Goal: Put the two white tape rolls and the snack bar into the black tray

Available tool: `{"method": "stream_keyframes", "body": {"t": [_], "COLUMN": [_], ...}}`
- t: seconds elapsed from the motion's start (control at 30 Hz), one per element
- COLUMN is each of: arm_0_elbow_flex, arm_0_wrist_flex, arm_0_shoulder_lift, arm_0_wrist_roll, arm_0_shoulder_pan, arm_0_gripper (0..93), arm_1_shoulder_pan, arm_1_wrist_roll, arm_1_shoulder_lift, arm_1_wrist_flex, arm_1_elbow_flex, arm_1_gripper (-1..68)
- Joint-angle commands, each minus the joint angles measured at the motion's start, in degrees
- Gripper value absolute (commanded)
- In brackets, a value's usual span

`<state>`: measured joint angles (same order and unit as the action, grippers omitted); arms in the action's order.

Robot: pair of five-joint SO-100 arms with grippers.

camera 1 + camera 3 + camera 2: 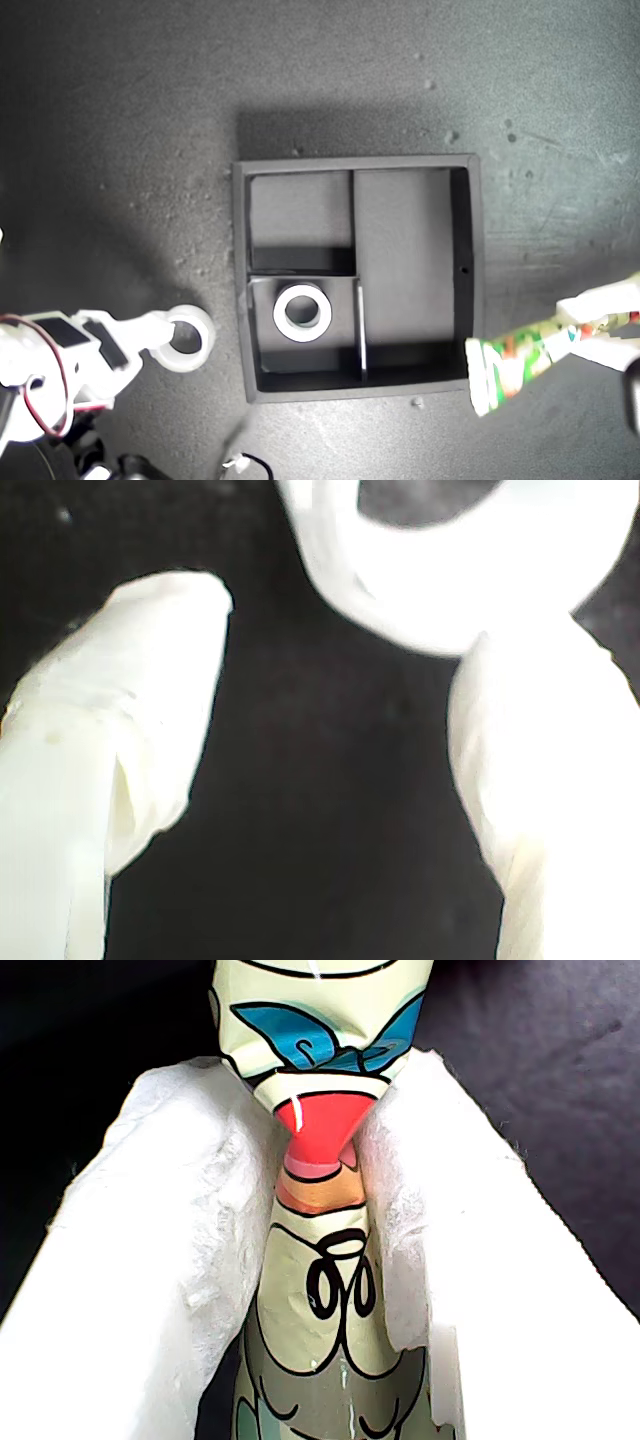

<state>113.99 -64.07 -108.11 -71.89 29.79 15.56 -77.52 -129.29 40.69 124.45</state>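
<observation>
Black tray [240, 290] centre of exterior view. One white tape roll [302, 312] flat in small compartment; other compartments empty. Second white tape roll [187, 338] on table outside tray, at exterior view's left, touching one finger of my second gripper [330, 670], jaws apart, gripping nothing. My first gripper [325, 1155] clamped on snack bar [515, 362]; bar's free end overlaps tray corner at exterior view's lower right.

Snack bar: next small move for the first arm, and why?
Probably carry the snack bar toward the exterior view's left, over the tray's long compartment. My first pincer is clamped on it, but its free end sits only at the black tray's outer corner.
</observation>
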Motion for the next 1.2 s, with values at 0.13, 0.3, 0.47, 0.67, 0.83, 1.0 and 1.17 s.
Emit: {"method": "stream_keyframes", "body": {"t": [0.13, 0.3, 0.47, 0.67, 0.83, 1.0, 1.17], "arm_0_elbow_flex": [-2.3, -1.9, -1.9, -1.2, 1.8, 2.8, -0.5], "arm_0_wrist_flex": [1.8, 4.4, 6.6, 9.1, 8.9, 8.6, 9.0], "arm_0_shoulder_lift": [4.2, 6.1, 8.0, 10.7, 4.0, -2.5, 1.4], "arm_0_wrist_roll": [1.0, 1.1, 1.7, -0.2, -1.1, 0.6, 2.9], "arm_0_shoulder_pan": [1.1, 0.9, 0.7, 0.6, 0.6, 1.3, 1.5], "arm_0_gripper": [16.7, 16.8, 16.8, 16.6, 15.4, 14.4, 14.6], "arm_1_shoulder_pan": [-1.2, -1.6, -4.0, -5.9, -6.1, -6.6, -6.8], "arm_1_wrist_roll": [26.7, 35.2, 39.3, 43.4, 47.2, 47.7, 47.9], "arm_1_shoulder_lift": [-0.5, -0.1, 8.3, 29.0, 42.5, 48.3, 50.2], "arm_1_wrist_flex": [-0.4, -2.7, -0.2, 5.4, 11.6, 13.6, 13.5], "arm_1_elbow_flex": [-6.5, -7.9, -14.8, -32.9, -48.3, -53.2, -53.9], "arm_1_gripper": [-0.7, -0.6, -0.6, -0.6, -0.6, -0.6, -0.6]}}
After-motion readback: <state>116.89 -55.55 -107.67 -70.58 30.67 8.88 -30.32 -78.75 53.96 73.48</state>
